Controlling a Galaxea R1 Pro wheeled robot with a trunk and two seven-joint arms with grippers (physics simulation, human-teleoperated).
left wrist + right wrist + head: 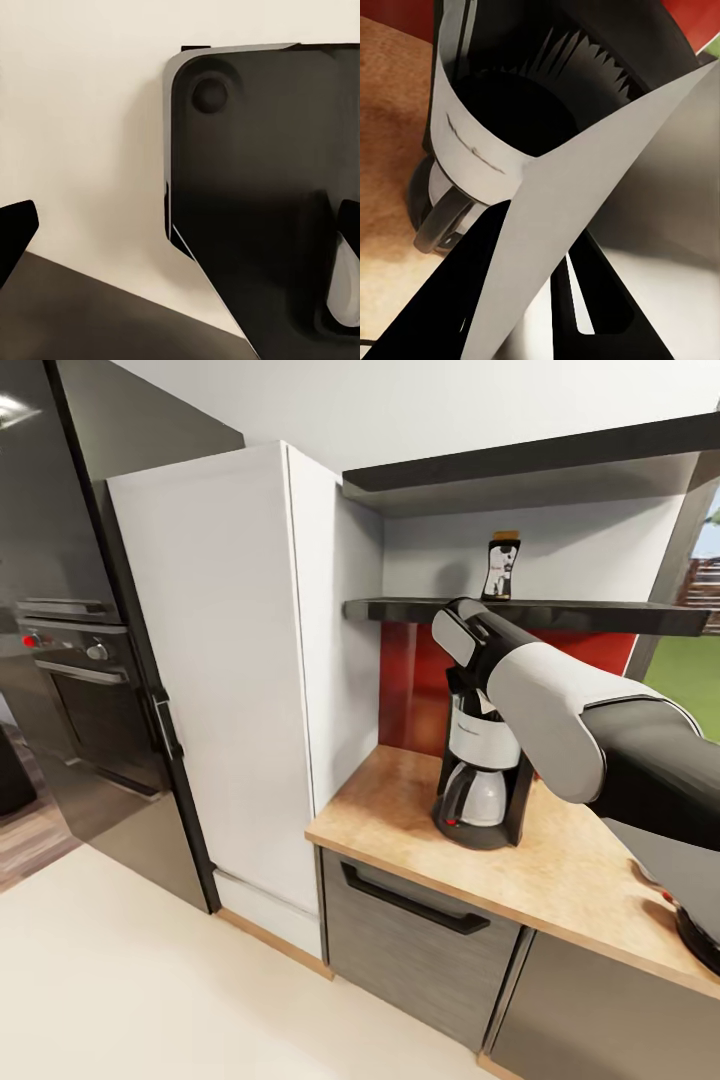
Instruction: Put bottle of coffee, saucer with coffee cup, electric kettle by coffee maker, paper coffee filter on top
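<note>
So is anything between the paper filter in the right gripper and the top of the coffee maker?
Nothing visible. The paper coffee filter, pinched in the right gripper, hangs just above the coffee maker; its open top lies directly beneath.

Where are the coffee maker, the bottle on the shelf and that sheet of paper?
coffee maker [478,785]: head view, on its glass carafe.
bottle of coffee [500,570]: head view, on its label, standing on the shelf.
paper coffee filter [577,202]: right wrist view, on its flat white face.

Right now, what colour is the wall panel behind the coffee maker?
Red, best seen in the head view: the panel behind the coffee maker.
</note>
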